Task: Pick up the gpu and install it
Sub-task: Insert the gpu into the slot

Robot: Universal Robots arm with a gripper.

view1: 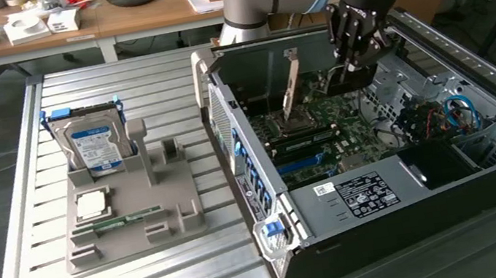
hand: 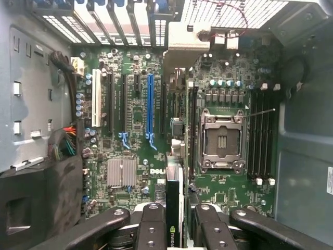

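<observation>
On the exterior view's left, the grey parts tray (view1: pixel 135 238) is propping the hard drive (view1: pixel 96 143) upright for easy grasping. Rightward, over the open computer case (view1: pixel 385 196), the gripper (view1: pixel 355 67) is clamping the gpu (hand: pixel 174 195) edge-down above the motherboard (hand: pixel 132 112), apparently so its edge can meet a slot.

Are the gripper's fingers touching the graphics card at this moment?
Touching. The wrist view shows the graphics card standing edge-on between the two fingers, which press against its faces and hold it.
</observation>
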